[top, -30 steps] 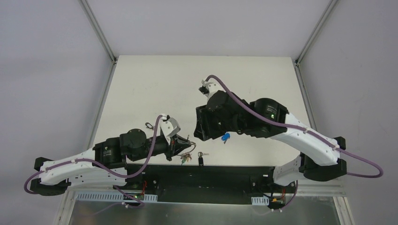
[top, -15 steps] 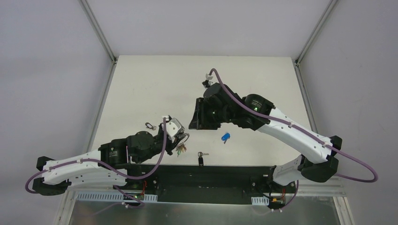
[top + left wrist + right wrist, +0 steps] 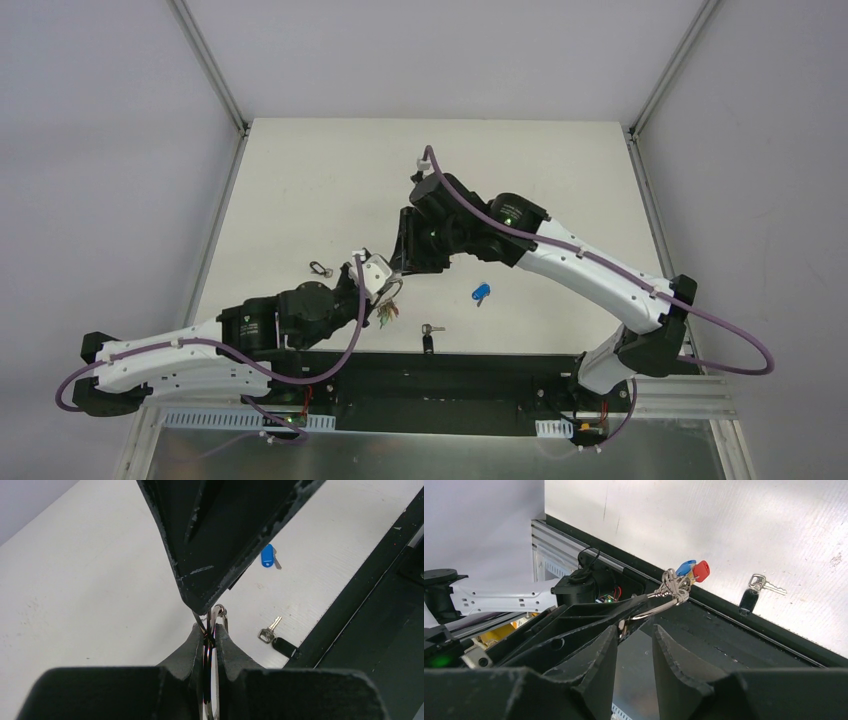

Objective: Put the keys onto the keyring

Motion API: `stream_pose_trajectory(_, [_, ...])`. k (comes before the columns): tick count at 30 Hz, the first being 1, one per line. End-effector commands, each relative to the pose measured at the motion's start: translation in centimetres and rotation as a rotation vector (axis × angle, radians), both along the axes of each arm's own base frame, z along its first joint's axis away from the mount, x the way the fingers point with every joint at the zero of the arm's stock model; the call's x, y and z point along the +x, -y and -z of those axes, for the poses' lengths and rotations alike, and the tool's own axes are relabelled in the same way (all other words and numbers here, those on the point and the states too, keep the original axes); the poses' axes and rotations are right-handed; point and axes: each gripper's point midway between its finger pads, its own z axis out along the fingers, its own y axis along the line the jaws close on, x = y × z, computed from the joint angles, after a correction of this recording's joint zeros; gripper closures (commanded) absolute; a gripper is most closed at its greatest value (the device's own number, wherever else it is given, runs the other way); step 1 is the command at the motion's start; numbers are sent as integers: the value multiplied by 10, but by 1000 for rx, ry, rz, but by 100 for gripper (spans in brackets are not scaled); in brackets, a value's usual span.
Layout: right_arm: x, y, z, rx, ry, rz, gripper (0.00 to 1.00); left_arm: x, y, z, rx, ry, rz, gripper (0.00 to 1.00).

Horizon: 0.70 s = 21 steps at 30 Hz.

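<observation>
Far left there's a little metal clip point(image 3: 319, 268) lying on the bench point(image 3: 300, 180), out of the way, so no worry there. Next come the left jaws, pressed tight on the keyring point(image 3: 206, 655) and holding it up off the bench, with the bunch of coloured keys point(image 3: 385, 315) dangling from it. That's my first concern. It's thin wire in a narrow pinch, so any sideways shove could twist it or pop it loose, and the hanging bunch would drag it down. Right over it are the right jaws, spread with a gap between them, tips at the top of the ring. From the left wrist view one tip looks like it's touching the wire, but I can't tell for sure. If they meet slightly off line, I'd guess they nudge the ring instead of catching it, or the two arms just knock into each other since they're so crammed together. Also, nobody's holding a key yet. The black key point(image 3: 428, 340) sits by the bench's front edge, and further right the blue key point(image 3: 481, 293) lies flat, both well apart from the ring. A clumsy pick could easily push the black one off onto the black rail point(image 3: 450, 365).
</observation>
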Motion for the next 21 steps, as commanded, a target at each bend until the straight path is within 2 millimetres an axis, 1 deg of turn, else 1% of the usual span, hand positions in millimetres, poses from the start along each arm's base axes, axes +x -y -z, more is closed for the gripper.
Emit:
stream_pose_trajectory(1, [9, -2, -20, 51, 25, 16, 67, 7, -3, -16, -60, 50, -39, 100])
stream_pose_trajectory(9, [11, -7, -19, 55, 10, 2, 73, 8, -5, -16, -62, 54, -47, 100])
stream_pose_trajectory(15, [10, -13, -15, 53, -10, -12, 73, 8, -6, -17, -67, 58, -51, 100])
stream_pose_trajectory(21, [10, -17, -17, 64, -15, -22, 74, 7, -6, -19, -74, 57, -48, 100])
